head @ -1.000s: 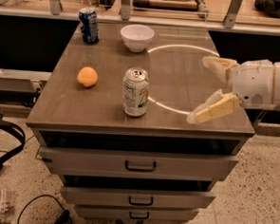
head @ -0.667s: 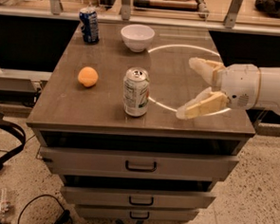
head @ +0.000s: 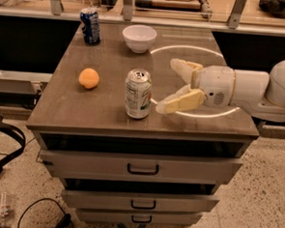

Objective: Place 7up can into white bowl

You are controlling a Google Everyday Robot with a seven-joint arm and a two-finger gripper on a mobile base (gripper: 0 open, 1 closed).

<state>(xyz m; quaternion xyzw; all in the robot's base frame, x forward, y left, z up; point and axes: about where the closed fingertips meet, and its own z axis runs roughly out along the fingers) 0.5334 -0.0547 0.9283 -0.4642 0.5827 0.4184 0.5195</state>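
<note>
The 7up can (head: 138,94), silver-white with green print, stands upright near the front middle of the brown table (head: 108,118). The white bowl (head: 139,38) sits at the back of the table, behind the can. My gripper (head: 166,86) reaches in from the right on a white arm. Its two cream fingers (head: 179,102) are spread open and empty. The fingertips are just right of the can, not touching it.
A blue can (head: 90,25) stands at the back left. An orange (head: 89,78) lies left of the 7up can. A bright ring of light marks the table's right side. Drawers (head: 141,167) are below the front edge. Cables lie on the floor at the left.
My gripper has moved left across the table toward the 7up can, still open. The can, bowl, orange and blue can have not moved.
</note>
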